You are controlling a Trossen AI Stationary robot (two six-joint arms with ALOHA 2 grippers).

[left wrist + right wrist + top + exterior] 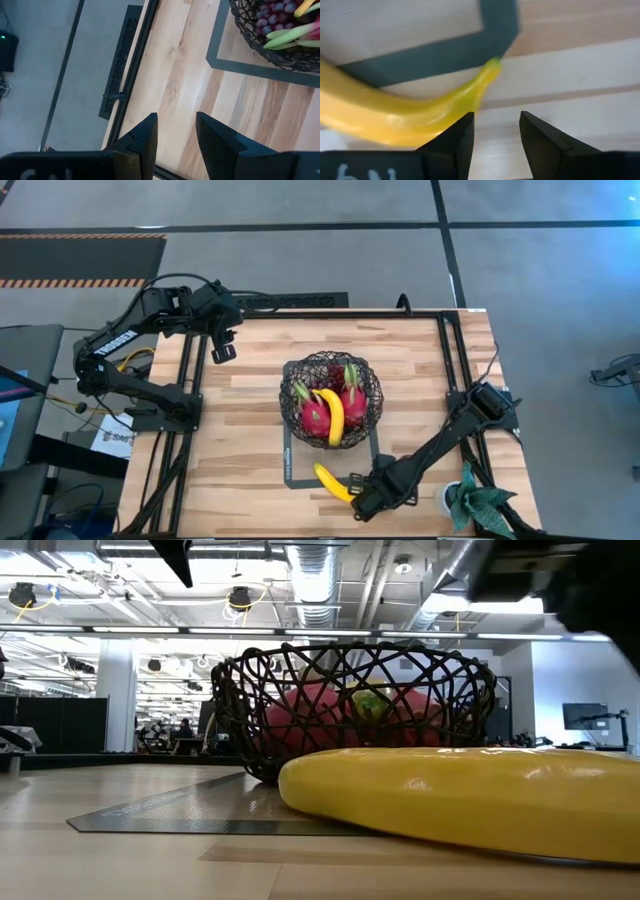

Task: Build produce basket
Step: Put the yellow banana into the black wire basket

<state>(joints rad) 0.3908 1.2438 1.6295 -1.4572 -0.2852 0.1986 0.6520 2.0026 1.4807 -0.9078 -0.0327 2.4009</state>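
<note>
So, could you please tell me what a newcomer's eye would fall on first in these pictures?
Most striking is the dark wire basket at the middle of the table, already holding dragon fruits, grapes and one banana. Next comes the second banana, lying on the table just in front of the basket, with the right end effector low beside it, fingers open. The left end effector waits, open, near the table's far left corner.

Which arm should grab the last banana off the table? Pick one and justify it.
Right. The right gripper is open beside the loose banana near the table's front edge, probably a short move from grasping. The left gripper waits at the far left, beyond the basket.
</note>
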